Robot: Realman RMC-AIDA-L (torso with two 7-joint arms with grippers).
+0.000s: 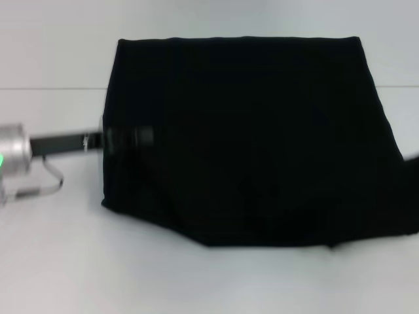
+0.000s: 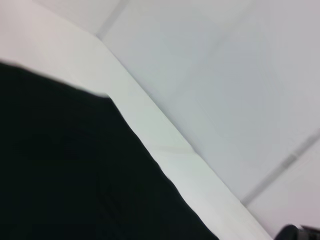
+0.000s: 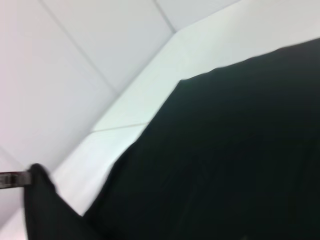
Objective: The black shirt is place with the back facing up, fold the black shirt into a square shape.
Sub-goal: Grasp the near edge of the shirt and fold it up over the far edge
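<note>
The black shirt [image 1: 249,137] is partly held up off the white table [image 1: 65,261] as a wide, partly folded block with a slanted near-left corner. No lettering shows. My left gripper [image 1: 127,137] reaches in from the left onto the shirt's left edge. In the right wrist view the shirt [image 3: 225,150] rises to a small peak of fabric [image 3: 37,187] at that gripper, so it looks shut on the edge. My right gripper [image 1: 414,160] barely shows as a dark shape at the shirt's right edge. The shirt also fills the lower left of the left wrist view [image 2: 75,175].
The table's far edge [image 2: 165,140] runs close behind the shirt, with a pale wall beyond it. Bare table surface lies in front of the shirt and to its left [image 1: 52,85].
</note>
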